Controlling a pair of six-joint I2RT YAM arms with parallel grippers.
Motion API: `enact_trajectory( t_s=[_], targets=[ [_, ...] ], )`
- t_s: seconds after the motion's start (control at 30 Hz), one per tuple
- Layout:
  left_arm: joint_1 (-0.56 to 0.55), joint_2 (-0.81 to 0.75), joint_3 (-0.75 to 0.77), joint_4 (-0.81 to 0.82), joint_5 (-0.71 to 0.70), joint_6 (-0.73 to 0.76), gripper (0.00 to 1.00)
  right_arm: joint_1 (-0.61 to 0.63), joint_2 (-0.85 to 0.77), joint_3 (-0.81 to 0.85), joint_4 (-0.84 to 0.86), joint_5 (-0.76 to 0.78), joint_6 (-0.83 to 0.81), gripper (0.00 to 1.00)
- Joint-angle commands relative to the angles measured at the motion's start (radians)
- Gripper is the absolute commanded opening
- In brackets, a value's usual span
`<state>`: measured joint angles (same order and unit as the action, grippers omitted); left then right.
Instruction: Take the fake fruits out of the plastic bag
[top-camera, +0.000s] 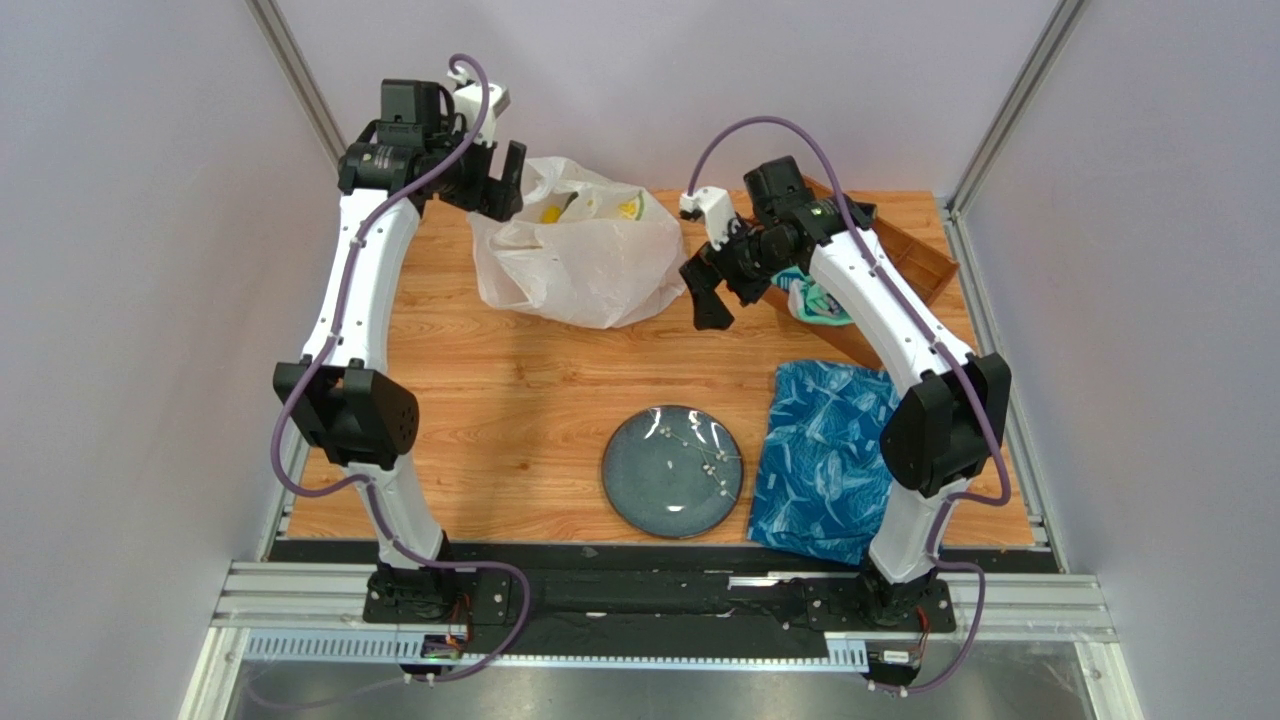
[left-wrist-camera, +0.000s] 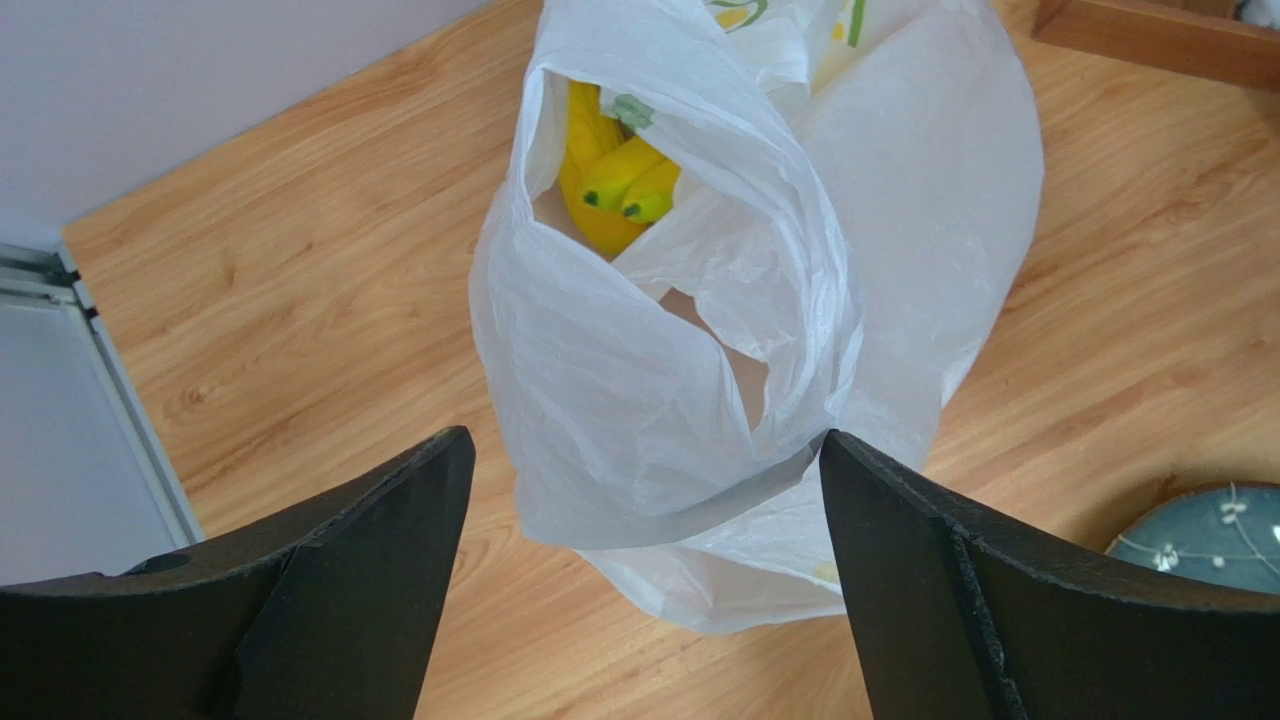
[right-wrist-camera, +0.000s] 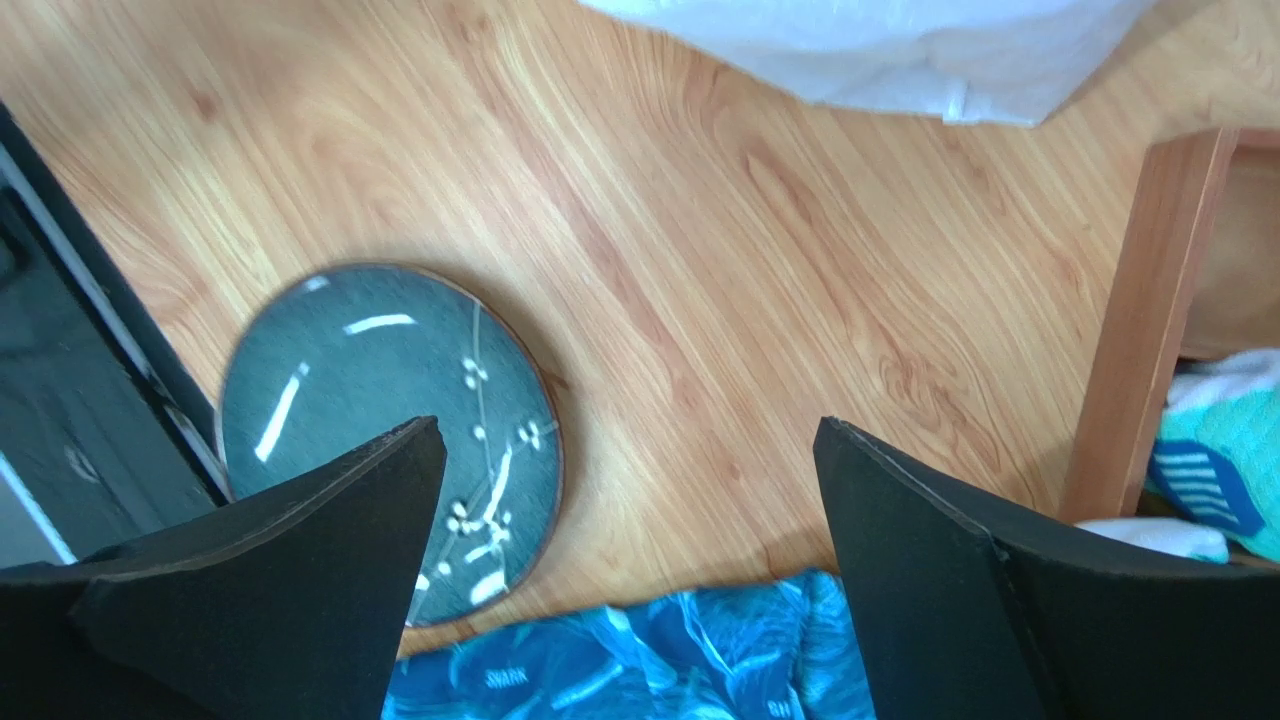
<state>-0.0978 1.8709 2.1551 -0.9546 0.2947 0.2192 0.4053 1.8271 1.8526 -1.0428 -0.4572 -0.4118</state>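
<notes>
My left tool (left-wrist-camera: 643, 435) hangs over the far-left part of the table (top-camera: 496, 390) with its jaws spread wide and nothing pinched. Its wrist camera looks down at a slant on the plastic bag (left-wrist-camera: 631, 405). The bag lies slumped at the far middle of the table, and its crumpled mouth gapes open toward that tool. Inside, just past the opening, I see a bunch of yellow bananas (left-wrist-camera: 616, 188) with green tips, so the fake fruit is in the bag. A greenish patch shows on the film close to the bananas; from here I cannot tell whether it is a fruit or print on the plastic.

My right tool (right-wrist-camera: 628, 428) hovers to the right of the bag, over bare wood between the bag and a wooden tray (top-camera: 902, 255) at the far right. Its jaws also stand fully apart and it grips nothing. A teal-and-white sock (right-wrist-camera: 1217, 450) lies in the tray, partly hidden under the right arm in the top view.

Nearer to me, a dark blue-grey plate (top-camera: 673, 470) with a white sprig pattern sits in the middle of the near edge. A blue cloth with pale veins (top-camera: 824, 450) lies flat just beside it on the right. Plate and cloth are both well apart from the bag.
</notes>
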Motion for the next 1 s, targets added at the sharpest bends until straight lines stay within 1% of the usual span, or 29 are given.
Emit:
enact_trajectory(
  t_s=[0.0, 0.07, 0.13, 0.17, 0.2, 0.23, 0.27, 0.3, 0.33, 0.37, 0.4, 0.43, 0.47, 0.5, 0.57, 0.6, 0.63, 0.67, 0.7, 0.8, 0.83, 0.87, 0.9, 0.97],
  targets=[
    [-0.011, -0.044, -0.003, -0.026, 0.005, 0.084, 0.88, -0.013, -0.015, 0.077, 0.064, -0.078, 0.159, 1.00],
    [-0.022, -0.044, -0.012, -0.024, -0.032, 0.141, 0.82, 0.000, -0.002, 0.105, 0.072, -0.103, 0.183, 1.00],
    [-0.032, -0.033, -0.017, -0.023, -0.043, 0.175, 0.82, 0.009, 0.034, 0.151, 0.089, -0.122, 0.235, 1.00],
    [-0.034, -0.030, -0.020, -0.023, -0.032, 0.205, 0.80, 0.012, 0.053, 0.177, 0.075, -0.141, 0.235, 1.00],
    [-0.036, -0.030, -0.030, -0.019, -0.026, 0.218, 0.78, 0.016, 0.096, 0.247, 0.025, -0.188, 0.232, 1.00],
    [-0.037, -0.029, -0.035, -0.016, -0.014, 0.241, 0.76, 0.027, 0.107, 0.267, 0.012, -0.198, 0.225, 1.00],
    [-0.037, -0.029, -0.040, -0.013, -0.009, 0.255, 0.65, 0.035, 0.112, 0.273, 0.010, -0.199, 0.228, 1.00],
    [-0.039, -0.027, -0.044, -0.012, 0.001, 0.267, 0.57, 0.038, 0.115, 0.276, 0.027, -0.204, 0.247, 1.00],
    [-0.039, -0.020, -0.044, -0.012, 0.014, 0.284, 0.42, 0.038, 0.118, 0.277, 0.041, -0.225, 0.270, 1.00],
    [-0.039, -0.018, -0.035, -0.007, 0.018, 0.284, 0.32, 0.035, 0.123, 0.280, 0.053, -0.248, 0.310, 1.00],
    [-0.039, -0.012, -0.031, -0.007, 0.023, 0.286, 0.19, 0.039, 0.139, 0.286, 0.082, -0.299, 0.323, 1.00],
    [-0.039, -0.009, -0.025, -0.006, 0.021, 0.273, 0.00, 0.041, 0.149, 0.292, 0.101, -0.323, 0.332, 1.00],
    [-0.039, -0.007, -0.020, 0.002, 0.021, 0.261, 0.00, 0.044, 0.159, 0.296, 0.121, -0.340, 0.337, 1.00],
    [-0.036, -0.009, -0.009, 0.004, 0.023, 0.250, 0.00, 0.052, 0.182, 0.307, 0.144, -0.318, 0.335, 0.98],
    [-0.022, -0.006, 0.041, -0.019, 0.070, 0.142, 0.00, 0.095, 0.210, 0.376, 0.145, -0.264, 0.309, 0.93],
    [0.012, -0.007, 0.057, -0.029, 0.110, 0.078, 0.00, 0.113, 0.225, 0.399, 0.151, -0.200, 0.277, 0.91],
    [0.029, -0.018, 0.055, -0.029, 0.189, -0.055, 0.00, 0.151, 0.227, 0.416, 0.161, -0.160, 0.262, 0.89],
    [0.039, -0.041, -0.001, 0.002, 0.211, -0.101, 0.00, 0.173, 0.225, 0.413, 0.174, -0.111, 0.252, 0.86],
    [0.050, -0.100, -0.038, 0.020, 0.222, -0.131, 0.00, 0.191, 0.212, 0.402, 0.222, -0.037, 0.245, 0.85],
    [0.078, -0.194, -0.151, 0.054, 0.337, -0.257, 0.00, 0.243, 0.181, 0.330, 0.332, 0.040, 0.249, 0.85],
    [0.079, -0.220, -0.182, 0.065, 0.365, -0.320, 0.00, 0.262, 0.178, 0.318, 0.349, 0.043, 0.236, 0.85],
    [0.081, -0.243, -0.243, 0.092, 0.377, -0.342, 0.00, 0.274, 0.178, 0.313, 0.359, 0.051, 0.225, 0.84],
    [0.081, -0.280, -0.270, 0.103, 0.389, -0.362, 0.00, 0.286, 0.181, 0.312, 0.366, 0.087, 0.216, 0.84],
    [0.081, -0.305, -0.322, 0.123, 0.420, -0.408, 0.00, 0.312, 0.185, 0.304, 0.383, 0.095, 0.197, 0.84]
  ],
)
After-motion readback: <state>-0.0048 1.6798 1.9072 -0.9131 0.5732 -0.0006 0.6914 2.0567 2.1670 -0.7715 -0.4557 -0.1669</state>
